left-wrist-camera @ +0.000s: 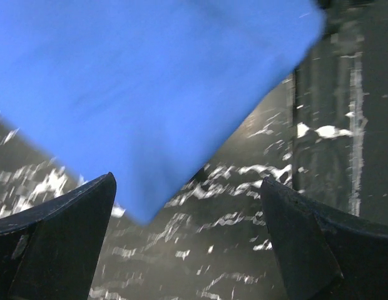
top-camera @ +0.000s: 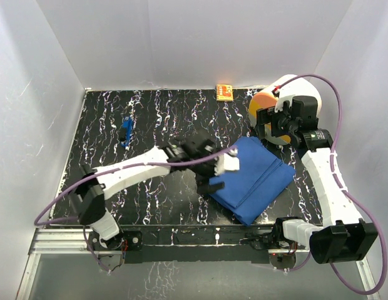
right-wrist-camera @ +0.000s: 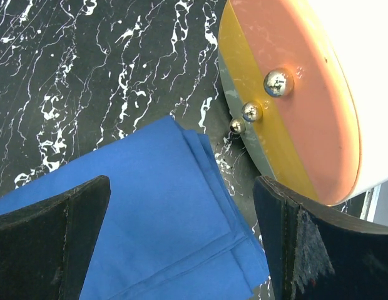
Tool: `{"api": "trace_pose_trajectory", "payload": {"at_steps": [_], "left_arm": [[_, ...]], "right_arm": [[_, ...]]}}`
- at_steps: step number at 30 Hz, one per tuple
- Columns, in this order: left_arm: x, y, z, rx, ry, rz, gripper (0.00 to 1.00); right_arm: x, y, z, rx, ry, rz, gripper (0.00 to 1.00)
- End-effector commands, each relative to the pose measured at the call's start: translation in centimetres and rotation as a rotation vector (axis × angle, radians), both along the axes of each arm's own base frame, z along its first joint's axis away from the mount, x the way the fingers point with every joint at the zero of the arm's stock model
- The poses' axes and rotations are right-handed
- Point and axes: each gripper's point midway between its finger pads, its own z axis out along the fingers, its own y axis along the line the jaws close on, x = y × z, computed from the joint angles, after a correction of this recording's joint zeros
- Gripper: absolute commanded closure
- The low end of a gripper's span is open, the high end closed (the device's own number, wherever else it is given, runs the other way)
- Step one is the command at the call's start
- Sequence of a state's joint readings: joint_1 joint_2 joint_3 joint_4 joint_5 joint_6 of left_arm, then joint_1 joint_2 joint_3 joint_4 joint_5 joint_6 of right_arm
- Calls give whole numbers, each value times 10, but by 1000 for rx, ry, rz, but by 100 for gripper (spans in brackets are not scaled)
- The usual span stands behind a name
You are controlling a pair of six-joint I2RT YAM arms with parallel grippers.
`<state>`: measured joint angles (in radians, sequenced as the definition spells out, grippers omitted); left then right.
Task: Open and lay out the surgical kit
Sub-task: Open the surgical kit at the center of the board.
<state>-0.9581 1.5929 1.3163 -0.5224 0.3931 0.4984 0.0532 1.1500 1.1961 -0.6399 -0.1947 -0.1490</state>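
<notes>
The surgical kit [top-camera: 260,178] lay folded shut on the worktop [top-camera: 150,119], right of centre and set corner-on to both arm bases, with no tray or instrument exposed. The left gripper [top-camera: 219,175] stood at the bundle's left edge, jaws fully spread and empty. Its wrist view showed a cloth corner pointing into the gap between them. The right gripper [top-camera: 273,125], equally wide and empty, hovered over the far corner, between the kit and the white-and-orange cylinder [top-camera: 306,90]. Judgement: the left gripper was nearer a free corner. Stacked fold edges ran along the kit's near-right side.
</notes>
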Motion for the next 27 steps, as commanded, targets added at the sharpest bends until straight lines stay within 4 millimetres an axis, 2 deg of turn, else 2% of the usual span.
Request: {"api": "trace_pose_trajectory", "payload": {"at_steps": [1, 5, 8, 11, 17, 22, 27], "left_arm": [[-58, -41, 0, 17, 12, -248, 2], [-88, -70, -15, 43, 13, -373, 4], [-96, -84, -24, 46, 5, -414, 8], [-98, -90, -34, 56, 0, -433, 13], [-85, -91, -54, 98, -47, -408, 29], [-73, -88, -56, 107, -108, -366, 38], [-46, -87, -50, 89, -178, -280, 48]], "right_arm": [[-6, 0, 16, 13, -63, 23, 2], [-9, -2, 16, 25, -65, 26, 2], [-10, -3, 18, 27, -74, 24, 2], [-11, -3, 18, 30, -77, 25, 2], [-13, -2, 17, 33, -85, 31, 2], [-14, -1, 14, 36, -80, 38, 2], [-13, 1, 11, 45, -73, 50, 2]]}}
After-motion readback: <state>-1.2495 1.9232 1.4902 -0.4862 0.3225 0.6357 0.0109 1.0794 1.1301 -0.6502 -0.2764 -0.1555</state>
